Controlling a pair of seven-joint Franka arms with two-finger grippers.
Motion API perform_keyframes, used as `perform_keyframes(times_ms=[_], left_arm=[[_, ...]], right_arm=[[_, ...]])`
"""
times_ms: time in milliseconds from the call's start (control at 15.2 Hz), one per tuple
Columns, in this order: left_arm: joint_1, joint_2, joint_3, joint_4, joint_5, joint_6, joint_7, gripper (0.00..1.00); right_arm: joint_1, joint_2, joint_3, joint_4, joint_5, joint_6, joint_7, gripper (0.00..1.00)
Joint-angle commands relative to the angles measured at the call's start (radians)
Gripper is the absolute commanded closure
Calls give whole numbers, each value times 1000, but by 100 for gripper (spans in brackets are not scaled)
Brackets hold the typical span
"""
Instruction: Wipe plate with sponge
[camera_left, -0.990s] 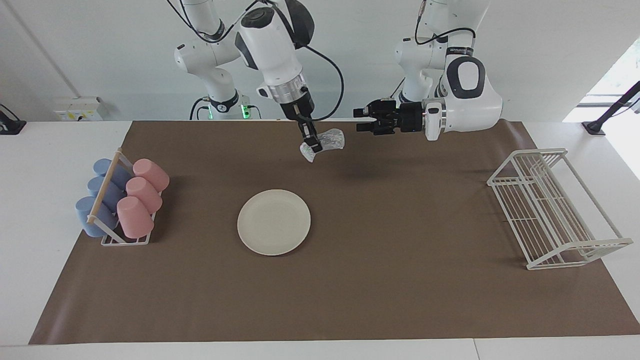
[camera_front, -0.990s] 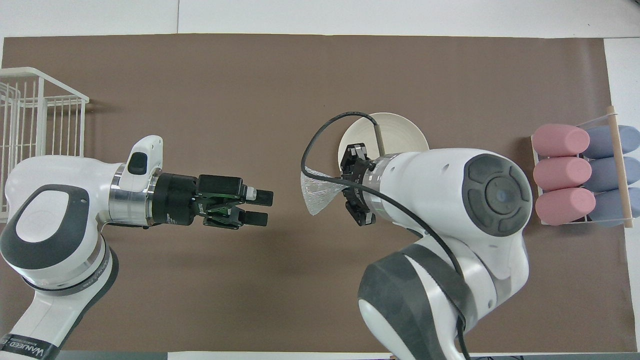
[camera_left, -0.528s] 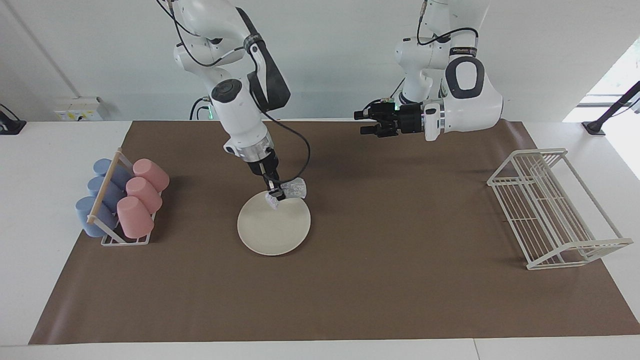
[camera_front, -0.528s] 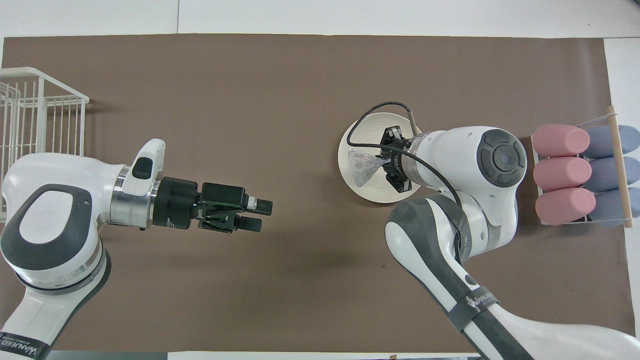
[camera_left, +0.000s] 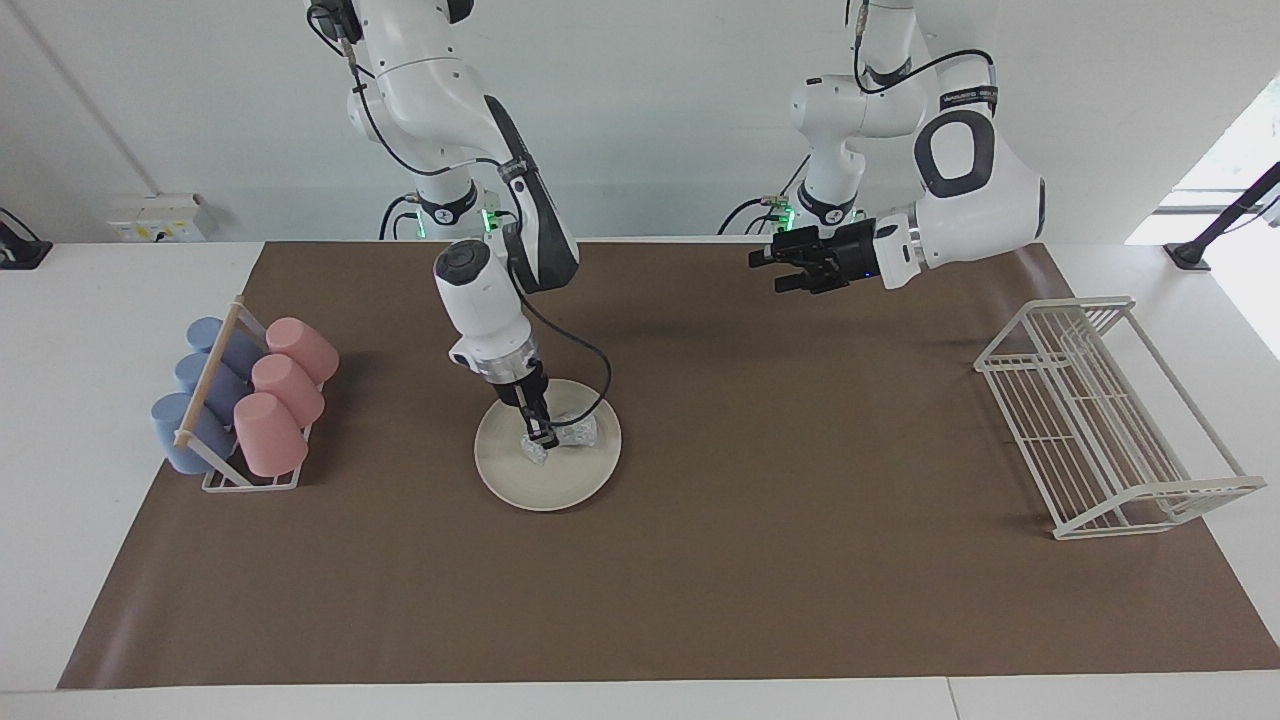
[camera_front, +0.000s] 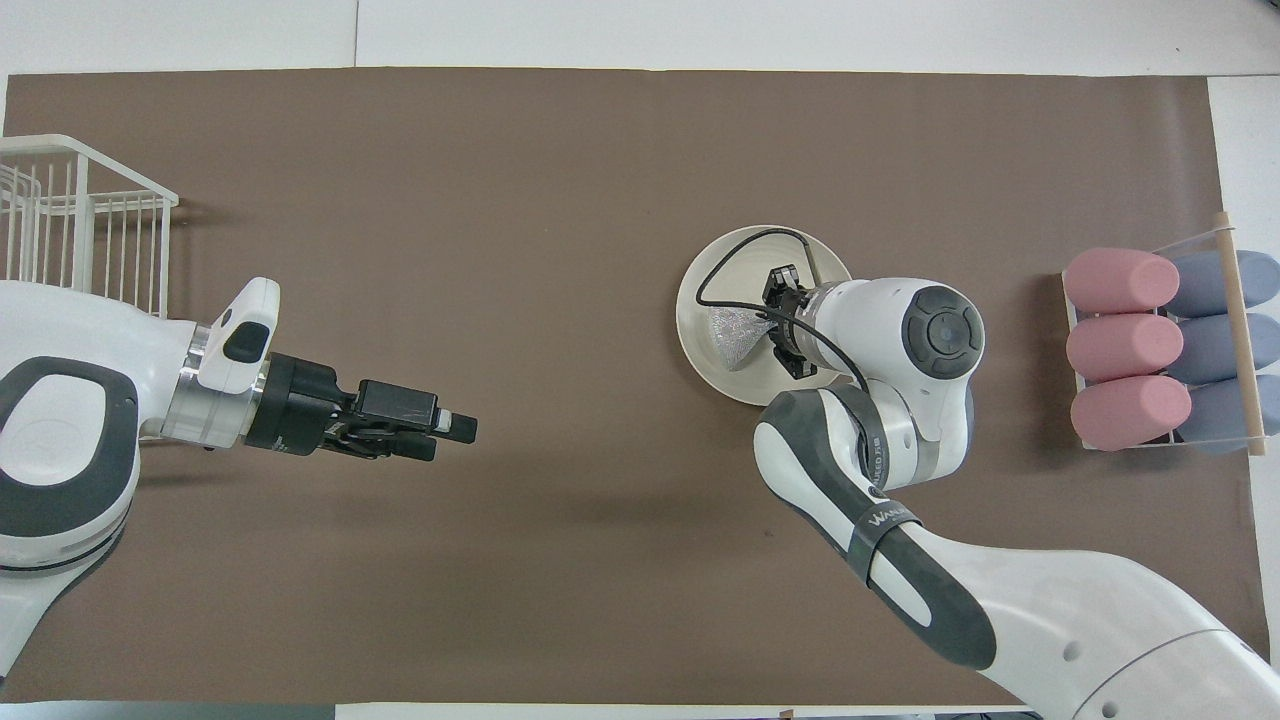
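The cream plate (camera_left: 560, 488) lies on the brown mat, toward the right arm's end of the middle. My right gripper (camera_left: 541, 440) points down and is shut on the silvery sponge (camera_left: 575, 434). The sponge rests on the plate's surface, on the half nearer the robots. In the overhead view the sponge (camera_front: 735, 336) fans out from the right gripper (camera_front: 771, 325) over the plate (camera_front: 700, 345). My left gripper (camera_left: 771, 272) is open and empty. It hangs slanting downward above the mat near the robots' edge and also shows in the overhead view (camera_front: 450, 438).
A rack of pink and blue cups (camera_left: 250, 400) lying on their sides stands at the right arm's end of the mat. A white wire dish rack (camera_left: 1100, 420) stands at the left arm's end. The brown mat (camera_left: 800, 560) covers the table.
My right gripper came down with the sponge from over the mat near the robots onto the plate. My left arm drew back toward its own end and its wrist turned.
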Motion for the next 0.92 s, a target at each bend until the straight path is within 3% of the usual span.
perform_keyframes(times_ms=[0, 462, 858], left_arm=[[14, -12, -6, 1, 134, 35, 5, 0], [-2, -6, -7, -5, 580, 196, -50, 0], [26, 8, -6, -3, 634, 253, -98, 0]], right_arm=[[-9, 28, 8, 1, 10, 21, -32, 100], [-96, 28, 8, -7, 10, 13, -213, 100], [-12, 25, 11, -10, 23, 21, -53, 100]])
